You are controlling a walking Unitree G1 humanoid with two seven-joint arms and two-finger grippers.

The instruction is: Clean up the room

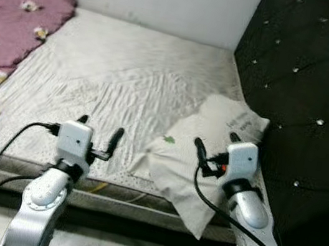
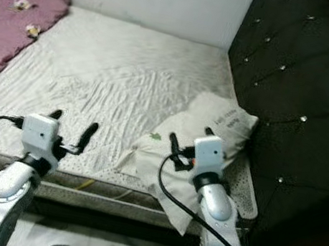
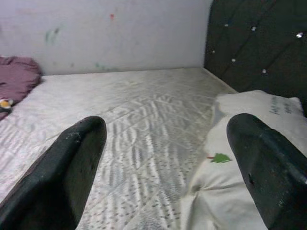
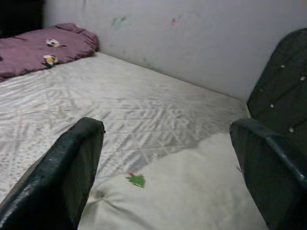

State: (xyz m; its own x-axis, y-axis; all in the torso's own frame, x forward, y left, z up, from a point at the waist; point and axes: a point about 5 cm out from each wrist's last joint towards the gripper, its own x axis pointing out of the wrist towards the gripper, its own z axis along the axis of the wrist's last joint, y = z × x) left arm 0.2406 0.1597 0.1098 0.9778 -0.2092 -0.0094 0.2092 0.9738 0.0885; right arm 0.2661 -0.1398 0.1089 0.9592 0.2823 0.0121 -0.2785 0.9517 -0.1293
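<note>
A purple blanket (image 1: pixel 15 16) lies bunched at the bed's (image 1: pixel 122 72) far left edge. The left tool (image 1: pixel 99 130) hovers over the mattress's near edge, fingers spread wide, holding nothing. The right tool (image 1: pixel 215 141) hangs wide and empty above a white pillow (image 1: pixel 197 154) resting against the black tufted headboard (image 1: pixel 309 90).

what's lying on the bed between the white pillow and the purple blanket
Only bare mattress lies between the white pillow and the purple blanket, as the left eye view shows. Both open grippers, left and right, hover at its near edge.
</note>
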